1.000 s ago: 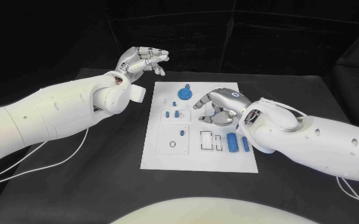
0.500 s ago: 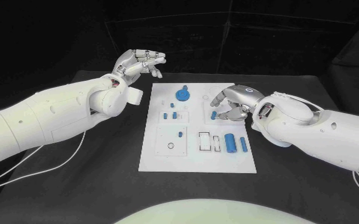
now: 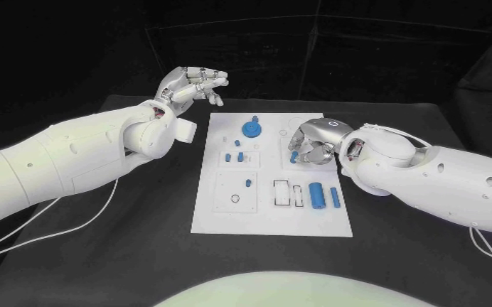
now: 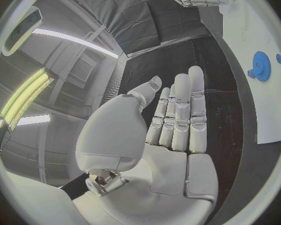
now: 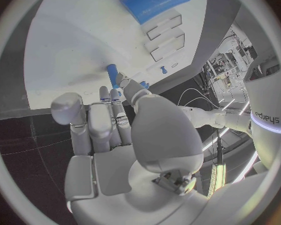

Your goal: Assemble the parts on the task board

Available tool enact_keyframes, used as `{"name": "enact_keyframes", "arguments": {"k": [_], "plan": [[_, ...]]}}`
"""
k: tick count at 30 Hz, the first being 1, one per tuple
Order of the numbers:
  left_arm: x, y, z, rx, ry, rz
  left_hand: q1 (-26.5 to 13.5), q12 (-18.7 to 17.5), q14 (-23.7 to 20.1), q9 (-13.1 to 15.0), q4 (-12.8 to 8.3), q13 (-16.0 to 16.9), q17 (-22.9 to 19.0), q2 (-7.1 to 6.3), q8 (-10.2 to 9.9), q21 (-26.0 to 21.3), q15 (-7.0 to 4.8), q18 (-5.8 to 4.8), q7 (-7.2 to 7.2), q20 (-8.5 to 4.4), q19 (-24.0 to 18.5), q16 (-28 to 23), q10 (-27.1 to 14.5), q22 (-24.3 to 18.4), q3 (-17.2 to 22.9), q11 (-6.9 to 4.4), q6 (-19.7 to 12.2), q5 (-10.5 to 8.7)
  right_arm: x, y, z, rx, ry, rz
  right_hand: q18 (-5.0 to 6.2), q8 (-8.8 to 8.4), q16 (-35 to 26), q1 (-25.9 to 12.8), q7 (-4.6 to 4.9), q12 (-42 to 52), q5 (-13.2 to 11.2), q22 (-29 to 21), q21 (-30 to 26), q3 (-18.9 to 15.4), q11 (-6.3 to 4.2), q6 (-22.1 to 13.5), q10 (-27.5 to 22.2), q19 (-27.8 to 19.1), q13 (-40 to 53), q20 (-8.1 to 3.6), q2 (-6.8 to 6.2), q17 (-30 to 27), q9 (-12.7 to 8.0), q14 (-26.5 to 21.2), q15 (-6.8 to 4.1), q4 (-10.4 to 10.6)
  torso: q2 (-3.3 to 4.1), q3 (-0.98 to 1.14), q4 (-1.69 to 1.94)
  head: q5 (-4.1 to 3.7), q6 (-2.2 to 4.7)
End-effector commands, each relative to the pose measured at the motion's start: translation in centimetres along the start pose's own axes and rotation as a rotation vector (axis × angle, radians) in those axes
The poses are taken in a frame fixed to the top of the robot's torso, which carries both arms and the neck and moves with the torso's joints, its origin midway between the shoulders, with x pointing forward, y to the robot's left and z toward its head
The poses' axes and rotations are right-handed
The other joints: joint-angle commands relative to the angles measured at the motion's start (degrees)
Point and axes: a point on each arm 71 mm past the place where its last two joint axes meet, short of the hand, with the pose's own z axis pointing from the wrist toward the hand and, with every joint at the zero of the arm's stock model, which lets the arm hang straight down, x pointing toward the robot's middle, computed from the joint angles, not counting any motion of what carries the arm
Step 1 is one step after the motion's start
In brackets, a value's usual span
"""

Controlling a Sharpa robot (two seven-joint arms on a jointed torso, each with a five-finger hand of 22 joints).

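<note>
Head view: I see the white board (image 3: 271, 211) flat in the middle of the black bench (image 3: 123, 250), both arms reaching in.
Left robot hand (image 3: 192, 84): raised off the bench beyond the board's far left corner, touching nothing. In the left wrist view (image 4: 178, 120) the fingers lie straight and side by side, palm bare; I read it as open and empty.
Right robot hand (image 3: 311, 140): over the board's right side, fingers curled downward. In the right wrist view (image 5: 112, 120) the fingertips are just short of a small blue peg (image 5: 112, 76), so it is about to grip that peg, still on the board.
Blue gear (image 3: 251, 131): on the board's far middle, a small blue knob (image 3: 255, 119) just beyond it.
Small blue pieces (image 3: 234, 157): three, left of centre; one more (image 3: 249, 182) on the square plate nearer me.
Blue cylinder (image 3: 318, 196): near right of the board, a slimmer blue pin (image 3: 334, 196) beside it.
Empty slots (image 3: 288, 192): rectangular, just left of the cylinder.
</note>
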Motion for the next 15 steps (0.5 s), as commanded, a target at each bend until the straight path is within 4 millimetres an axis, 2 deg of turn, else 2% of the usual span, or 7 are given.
{"name": "enact_keyframes", "arguments": {"k": [1,7,15], "plan": [[0.08,-0.11,0.06,0.005,0.008,-0.009,0.2,-0.3,-0.1,-0.1,-0.1,0.0,-0.1,0.04,-0.3,-0.4,0.29,0.33,0.23,0.05,0.4,-0.3,0.0,0.0,-0.4,0.40,-0.4,0.10,0.29,0.02,0.20,0.003,0.044,-0.028,1.01,0.22,0.1,0.1,0.01,0.3,-0.2,0.3,0.2,0.7,-0.23,0.8,1.4,0.4,-0.1,-0.10,0.54,0.4,0.1,0.5,-0.59,0.0,0.05,0.05,-0.14,0.14,-0.13],[0.11,-0.10,0.07,0.004,0.009,-0.009,0.2,-0.3,-0.1,-0.1,-0.1,0.1,-0.1,0.07,-0.2,-0.5,0.30,0.33,0.21,0.06,0.4,-0.3,0.0,-0.1,-0.4,0.39,-0.3,0.10,0.52,0.39,0.48,-0.008,0.061,-0.031,0.87,0.56,0.7,0.1,-0.01,0.4,-0.4,1.2,0.7,2.5,-0.87,2.8,5.8,0.9,-0.1,-0.62,0.92,1.2,0.1,0.8,-1.12,0.0,-0.01,0.05,-0.15,0.04,-0.20],[0.12,-0.08,0.09,0.003,0.010,-0.010,0.2,-0.3,-0.1,-0.1,-0.1,0.1,-0.1,0.08,-0.2,-0.5,0.31,0.33,0.21,0.06,0.4,-0.3,0.0,-0.2,-0.4,0.39,-0.3,0.10,0.70,0.61,0.75,-0.017,0.068,-0.032,0.78,0.44,0.9,-0.2,-0.06,-0.5,-0.6,1.6,1.0,3.7,-1.09,3.7,7.6,1.1,-0.1,-0.87,0.81,1.4,0.1,0.8,-1.34,0.1,-0.01,0.08,-0.11,0.02,-0.25]]}}
